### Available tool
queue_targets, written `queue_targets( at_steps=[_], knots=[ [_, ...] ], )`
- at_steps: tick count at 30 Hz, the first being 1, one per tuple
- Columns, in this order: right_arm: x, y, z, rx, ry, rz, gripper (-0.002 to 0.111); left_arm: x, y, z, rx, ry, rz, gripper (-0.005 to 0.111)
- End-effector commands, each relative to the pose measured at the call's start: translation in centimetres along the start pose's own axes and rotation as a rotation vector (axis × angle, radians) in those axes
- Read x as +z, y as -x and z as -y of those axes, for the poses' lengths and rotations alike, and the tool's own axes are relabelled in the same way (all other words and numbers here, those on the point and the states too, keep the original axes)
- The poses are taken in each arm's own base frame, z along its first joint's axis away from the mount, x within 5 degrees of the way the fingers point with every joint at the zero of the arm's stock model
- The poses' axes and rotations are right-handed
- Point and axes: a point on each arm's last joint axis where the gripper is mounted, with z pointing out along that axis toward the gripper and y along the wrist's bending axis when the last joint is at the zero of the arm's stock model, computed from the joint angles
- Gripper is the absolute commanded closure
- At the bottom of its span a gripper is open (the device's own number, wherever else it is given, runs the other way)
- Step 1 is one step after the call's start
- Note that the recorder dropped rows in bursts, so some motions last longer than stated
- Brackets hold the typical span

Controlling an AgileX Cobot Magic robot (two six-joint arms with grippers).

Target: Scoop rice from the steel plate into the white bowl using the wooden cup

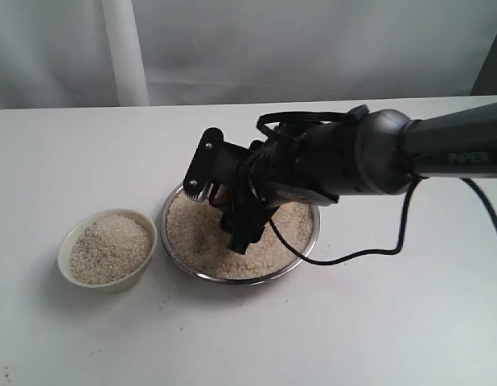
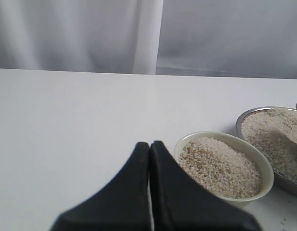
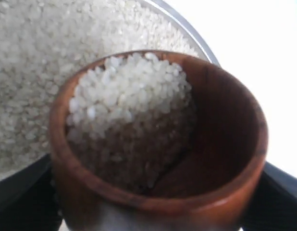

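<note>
The steel plate [image 1: 306, 241] sits mid-table, spread with rice [image 1: 199, 233]. My right gripper [image 1: 224, 201] hangs over it, shut on the wooden cup [image 3: 220, 144], which is tilted and partly filled with rice [image 3: 124, 110]. From the exterior the cup [image 1: 219, 194] is a reddish sliver between the fingers. The plate's rim [image 3: 187, 29] and rice show behind the cup in the right wrist view. Left of the plate stands the white bowl [image 1: 71, 241], heaped with rice [image 1: 109, 246]. My left gripper [image 2: 150, 144] is shut and empty, high above the table and short of the bowl [image 2: 264, 166]; the plate [image 2: 244, 120] lies beyond.
A black cable [image 1: 369, 253] trails from the right arm [image 1: 441, 149] onto the white table [image 1: 377, 330] right of the plate. A pale curtain [image 1: 232, 40] closes off the back edge. A few stray grains [image 1: 164, 301] lie in front of the bowl.
</note>
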Motion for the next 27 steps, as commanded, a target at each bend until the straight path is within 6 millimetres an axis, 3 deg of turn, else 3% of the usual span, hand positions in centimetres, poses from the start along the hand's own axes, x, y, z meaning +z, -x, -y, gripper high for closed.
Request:
queue_targets(
  at_steps=[1, 13, 17, 22, 27],
  knots=[
    [-0.9, -0.4, 0.1, 0.005, 0.006, 0.092, 0.108, 0.0, 0.1, 0.0, -0.01, -0.006, 0.009, 0.107],
    [-1.5, -0.5, 0.4, -0.064, -0.006, 0.078, 0.108, 0.0, 0.1, 0.0, -0.01, -0.006, 0.009, 0.107],
    [-2.4, 0.3, 0.2, -0.073, -0.014, 0.089, 0.108, 0.0, 0.1, 0.0, -0.01, -0.006, 0.009, 0.107],
    [-4.1, 3.4, -0.1, -0.102, -0.047, 0.057, 0.108, 0.0, 0.1, 0.0, -0.008, -0.006, 0.009, 0.107],
    [-6.1, 9.6, -1.9, -0.254, -0.09, 0.143, 0.108, 0.0, 0.1, 0.0, -0.008, -0.006, 0.009, 0.107]
  ],
)
